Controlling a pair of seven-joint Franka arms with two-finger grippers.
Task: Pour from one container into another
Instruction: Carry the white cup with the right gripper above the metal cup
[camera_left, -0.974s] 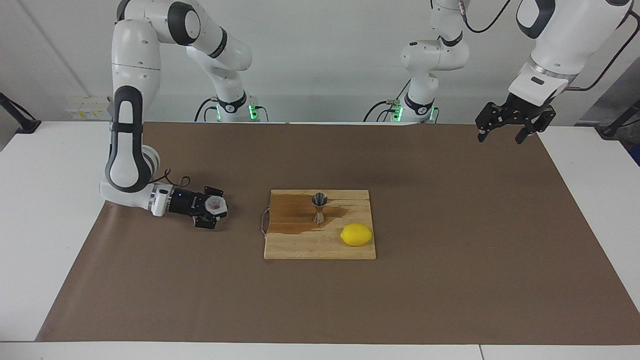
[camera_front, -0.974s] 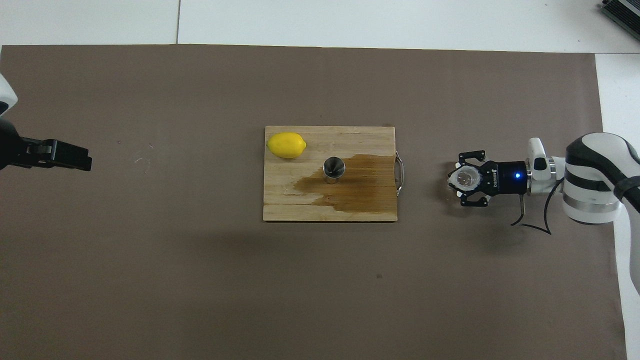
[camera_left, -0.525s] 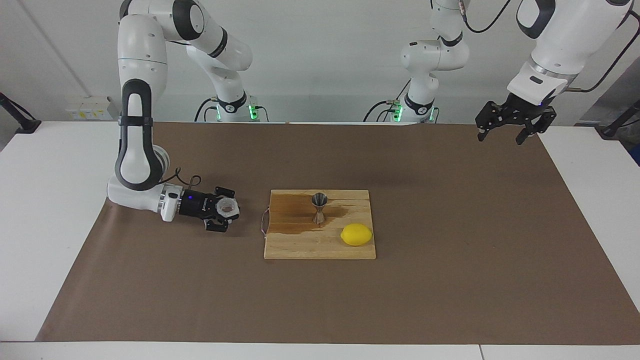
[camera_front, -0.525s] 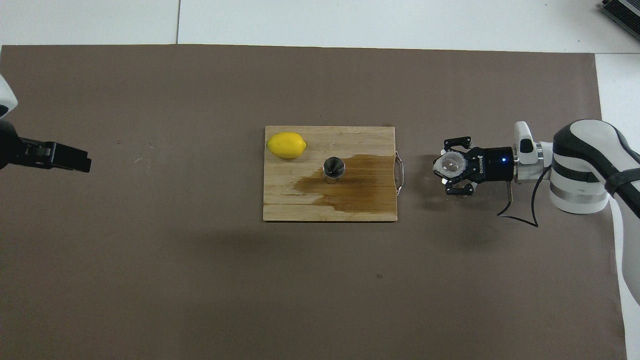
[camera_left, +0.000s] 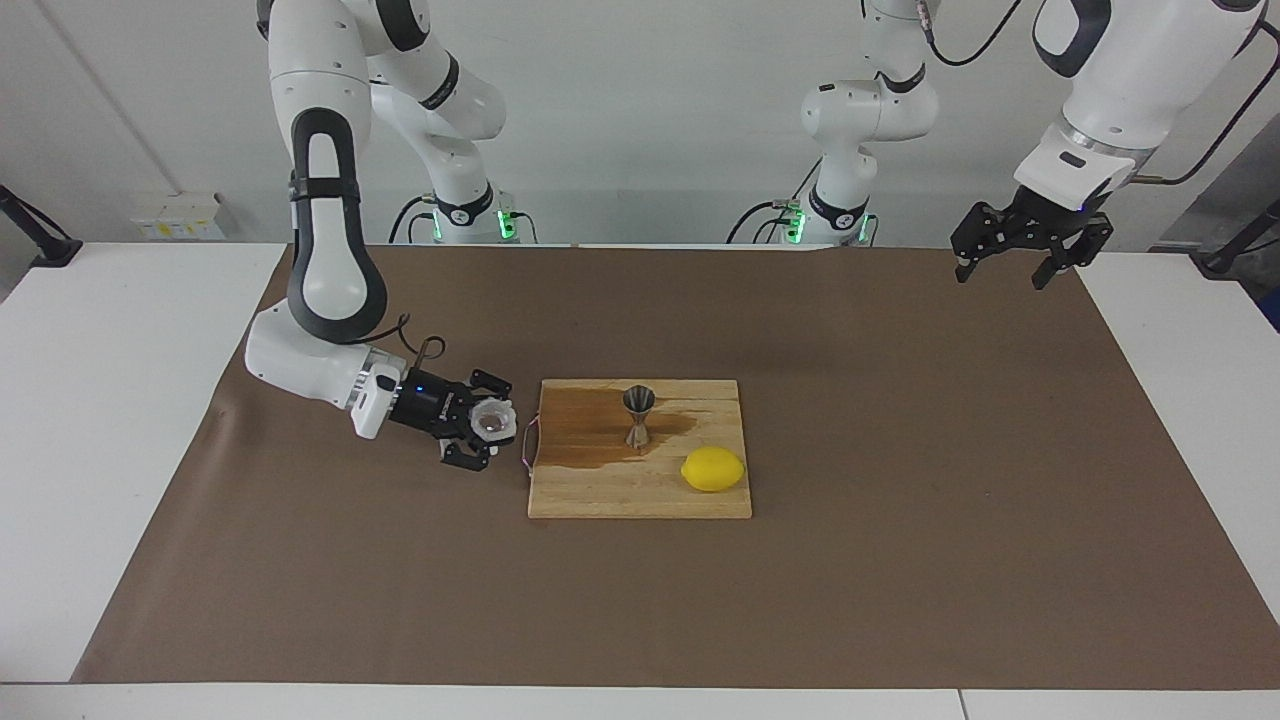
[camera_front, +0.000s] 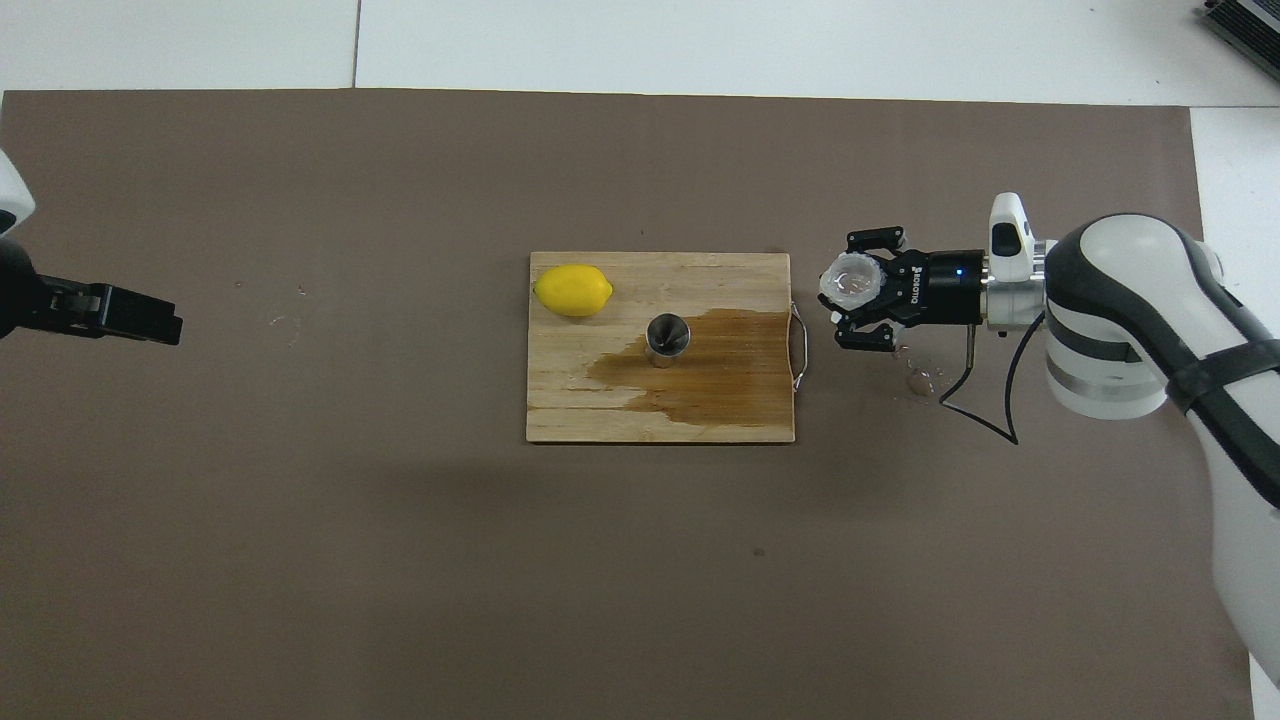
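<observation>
1. Brown paper covers the worktop (camera_left: 900, 560), with a wet-stained cutting board (camera_left: 640, 490) at its middle.
2. Off the board's handle end, the crinkled white cup (camera_left: 492, 417) sits upright, gripped in the right claw (camera_left: 484, 432); whether it carries liquid is hard to judge.
3. On the board stands the steel jigger (camera_left: 638, 414), a lemon (camera_left: 713, 469) just beside it.
4. Best carried level until its rim is over the jigger's mouth, then tipped slowly.
5. Spread wide, the left claw (camera_left: 1005, 264) waits over the paper's edge.

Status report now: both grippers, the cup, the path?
Right gripper shut on cup, beside board. Left gripper open, waiting. Jigger upright, unobstructed.
</observation>
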